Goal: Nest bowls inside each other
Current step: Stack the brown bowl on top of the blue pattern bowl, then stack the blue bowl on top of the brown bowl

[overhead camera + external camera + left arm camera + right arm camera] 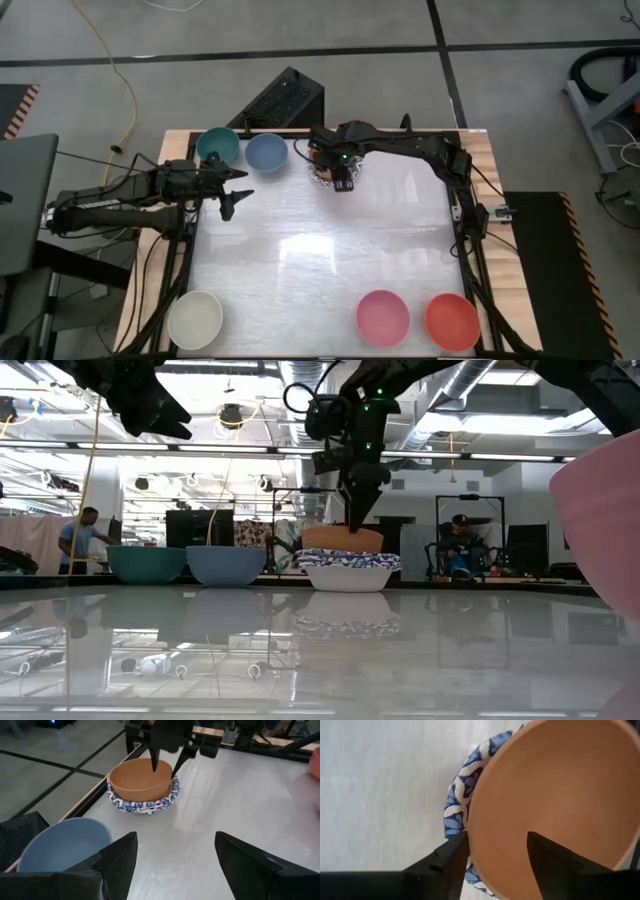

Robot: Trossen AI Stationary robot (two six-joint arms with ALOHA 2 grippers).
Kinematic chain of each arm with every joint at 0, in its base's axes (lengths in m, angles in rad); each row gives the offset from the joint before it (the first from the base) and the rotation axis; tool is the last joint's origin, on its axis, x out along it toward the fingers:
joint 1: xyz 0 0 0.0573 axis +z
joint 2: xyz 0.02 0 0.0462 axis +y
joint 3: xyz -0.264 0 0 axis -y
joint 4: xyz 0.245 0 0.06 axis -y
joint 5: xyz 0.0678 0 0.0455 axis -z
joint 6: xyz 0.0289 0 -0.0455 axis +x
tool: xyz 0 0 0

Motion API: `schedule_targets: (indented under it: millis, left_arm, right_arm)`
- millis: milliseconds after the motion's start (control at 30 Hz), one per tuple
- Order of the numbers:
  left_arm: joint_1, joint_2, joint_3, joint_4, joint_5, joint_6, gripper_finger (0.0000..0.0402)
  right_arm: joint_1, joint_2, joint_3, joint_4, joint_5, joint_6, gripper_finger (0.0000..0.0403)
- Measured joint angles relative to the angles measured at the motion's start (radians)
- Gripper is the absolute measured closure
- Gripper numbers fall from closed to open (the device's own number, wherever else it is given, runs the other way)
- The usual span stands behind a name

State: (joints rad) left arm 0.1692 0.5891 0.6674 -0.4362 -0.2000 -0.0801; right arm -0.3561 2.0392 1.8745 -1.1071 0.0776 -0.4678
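The table (330,270) takes up the lower middle of the view, pale and glossy, with bowls along its far and near edges. The right arm (420,148) stretches in from the far right corner, and the left arm (110,195) lies along the left side.

The right gripper (343,183) hangs straight down over the stack (348,568) at the far edge, fingers apart, straddling the near rim of the orange bowl (141,780) with one finger (551,865) inside and one outside. It is not pinching the rim; there is a gap on both sides. The orange bowl sits nested in the blue-patterned white bowls (145,806), tilted a little, its rim riding above theirs.

The left gripper (232,198) waits above the table just in front of the teal and blue pair, jaws wide, holding nothing.

The teal bowl (218,148) and blue bowl (266,153) stand side by side at the far left, just left of the stack. Along the near edge: the cream bowl (195,319) at the left corner, the pink bowl (383,316) and red bowl (452,321) close together at the right.
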Motion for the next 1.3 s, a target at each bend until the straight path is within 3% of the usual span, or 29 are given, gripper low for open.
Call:
schedule_targets:
  millis: [233,500,667,867,1033,1200,1300]
  left_arm:
    - [0.000,0.047,0.000,-0.003,-0.051,0.045,0.0146]
    - [0.002,0.221,0.000,-0.021,-0.136,0.125,0.0146]
    - [0.035,0.304,0.000,0.018,-0.034,0.120,0.0146]
    - [0.067,0.432,0.000,0.067,-0.083,0.170,0.0146]
    - [0.136,0.544,0.000,0.153,-0.174,0.236,0.0146]
    - [0.251,0.653,0.000,0.248,-0.154,0.271,0.0146]
    - [0.312,0.709,0.000,0.281,-0.091,0.272,0.0146]
  right_arm:
    - [0.000,-0.001,0.108,-0.062,0.000,0.026,0.0172]
    - [0.002,-0.001,0.221,-0.127,0.000,0.047,0.0174]
    - [0.002,-0.001,0.256,-0.174,0.000,0.057,0.0174]
    - [0.001,-0.001,0.260,-0.203,0.000,0.053,0.0174]
    - [0.001,-0.001,0.260,-0.210,0.000,0.053,0.0175]
    - [0.000,0.000,0.260,-0.234,0.000,0.052,0.0175]
    - [0.000,0.000,0.260,-0.236,0.000,0.052,0.0175]
